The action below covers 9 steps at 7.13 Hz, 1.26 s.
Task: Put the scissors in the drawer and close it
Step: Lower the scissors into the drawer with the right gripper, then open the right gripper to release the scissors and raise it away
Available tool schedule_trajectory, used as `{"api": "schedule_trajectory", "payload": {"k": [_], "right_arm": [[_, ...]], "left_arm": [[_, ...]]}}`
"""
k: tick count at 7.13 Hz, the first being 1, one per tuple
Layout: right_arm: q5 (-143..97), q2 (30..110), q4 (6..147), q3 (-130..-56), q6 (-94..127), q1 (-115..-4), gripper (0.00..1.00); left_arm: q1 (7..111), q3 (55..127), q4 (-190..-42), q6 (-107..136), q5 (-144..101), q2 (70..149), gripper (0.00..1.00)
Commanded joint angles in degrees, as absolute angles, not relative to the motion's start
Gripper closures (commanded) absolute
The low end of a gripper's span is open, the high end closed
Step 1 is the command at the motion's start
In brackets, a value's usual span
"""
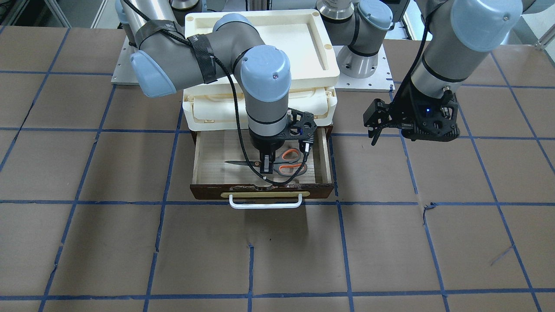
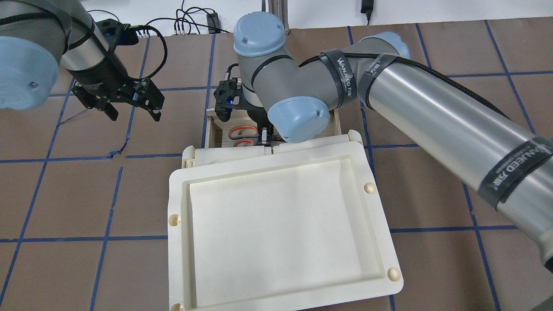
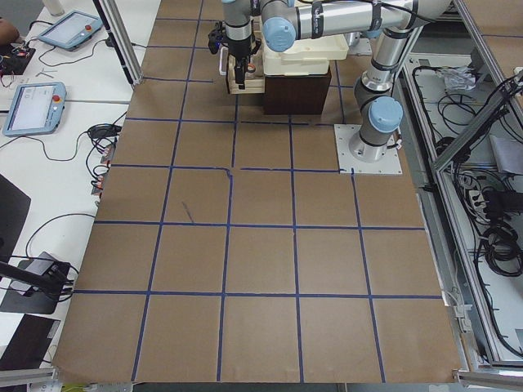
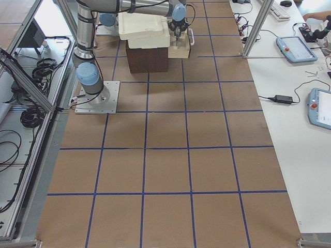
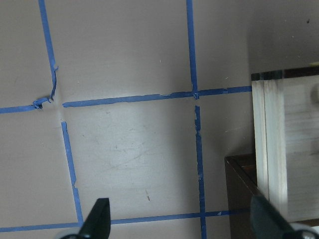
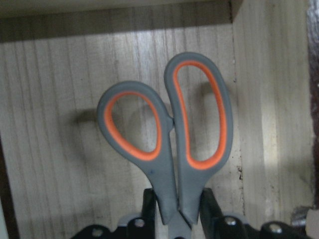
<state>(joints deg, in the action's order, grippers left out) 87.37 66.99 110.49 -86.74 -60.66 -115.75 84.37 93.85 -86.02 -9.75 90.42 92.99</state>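
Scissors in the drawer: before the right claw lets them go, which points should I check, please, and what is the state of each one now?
1. Scissors lie within the walls of the drawer: ok.
2. Scissors rest on the drawer floor: cannot tell; their shadows hint at a gap.
3. Right claw is shut on the handle necks: ok.
4. Left claw is open and hangs over the table, beside the drawer: ok.
5. White bar handle has nothing in front of it: ok.
6. Drawer closed: not ok, it stands open.
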Motion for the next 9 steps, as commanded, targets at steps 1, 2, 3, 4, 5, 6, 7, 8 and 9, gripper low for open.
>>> {"api": "schedule_trajectory", "payload": {"k": [1, 2, 3, 4, 5, 6, 7, 8, 9], "right_arm": [[87.36, 66.62, 110.48, -86.92, -60.56, -115.75, 0.93], [87.36, 66.36, 110.57, -87.36, -60.73, -115.75, 0.92], [87.36, 66.36, 110.57, -87.54, -60.65, -115.66, 0.89], [87.45, 66.44, 110.57, -87.63, -59.6, -115.66, 0.84], [87.36, 66.36, 110.57, -87.63, -60.03, -115.75, 0.56], [87.28, 66.36, 110.65, -87.54, -60.12, -115.75, 0.45], [87.28, 66.36, 110.74, -87.28, -60.29, -115.66, 0.36], [87.28, 66.71, 110.74, -87.01, -60.47, -115.66, 0.31], [87.28, 66.97, 110.66, -85.97, -60.56, -115.58, 0.29]], "left_arm": [[84.29, 92.65, -85.7, -8.88, 90.44, 93.95, 0.0], [84.29, 91.42, -85.26, -8.88, 90.27, 95.09, 0.0], [84.29, 89.93, -85.25, -9.05, 90.09, 95.62, 0.0], [84.29, 89.56, -84.82, -9.84, 89.83, 96.67, 0.0], [84.29, 88.6, -79.59, -10.02, 89.48, 98.51, 0.0], [84.55, 87.11, -77.8, -12.02, 88.6, 100.09, 0.0], [84.55, 86.06, -75.87, -15.35, 88.33, 102.02, 0.0], [84.64, 86.05, -74.28, -14.86, 87.81, 103.35, 0.0], [84.64, 85.87, -74.01, -12.94, 83.1, 104.66, 0.0]]}}
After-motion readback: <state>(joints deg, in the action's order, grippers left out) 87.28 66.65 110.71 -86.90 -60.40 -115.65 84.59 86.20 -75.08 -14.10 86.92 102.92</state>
